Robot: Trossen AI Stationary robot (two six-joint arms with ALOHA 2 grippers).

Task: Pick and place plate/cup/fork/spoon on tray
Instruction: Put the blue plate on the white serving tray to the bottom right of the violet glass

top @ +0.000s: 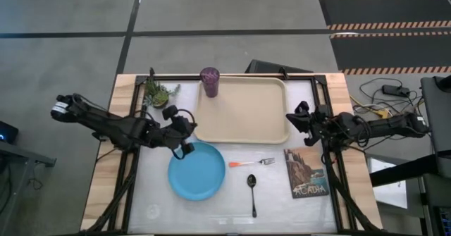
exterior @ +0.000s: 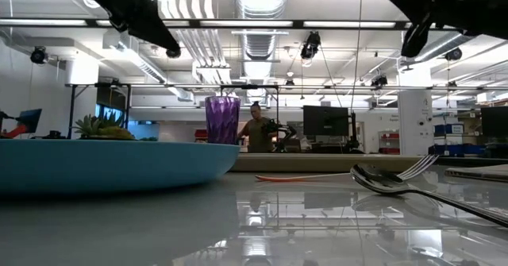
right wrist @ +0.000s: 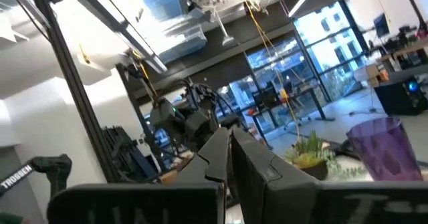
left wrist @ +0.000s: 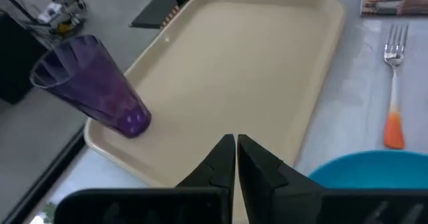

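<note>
Left gripper [top: 184,132] closed, empty, beside plate [top: 196,170]; right gripper [top: 294,120] seemingly closed; card [top: 306,172] reads "ACADIA".

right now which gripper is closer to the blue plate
Left. The left gripper hovers right at the far-left rim of the light-blue plate, fingers shut. The right gripper sits across the table, beyond the beige tray's right edge.

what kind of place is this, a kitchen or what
Probably a robotics lab or open workshop, not a kitchen: exposed ceiling ducts, desks with monitors, hazard-striped floor mats, and a person working in the background.
</note>
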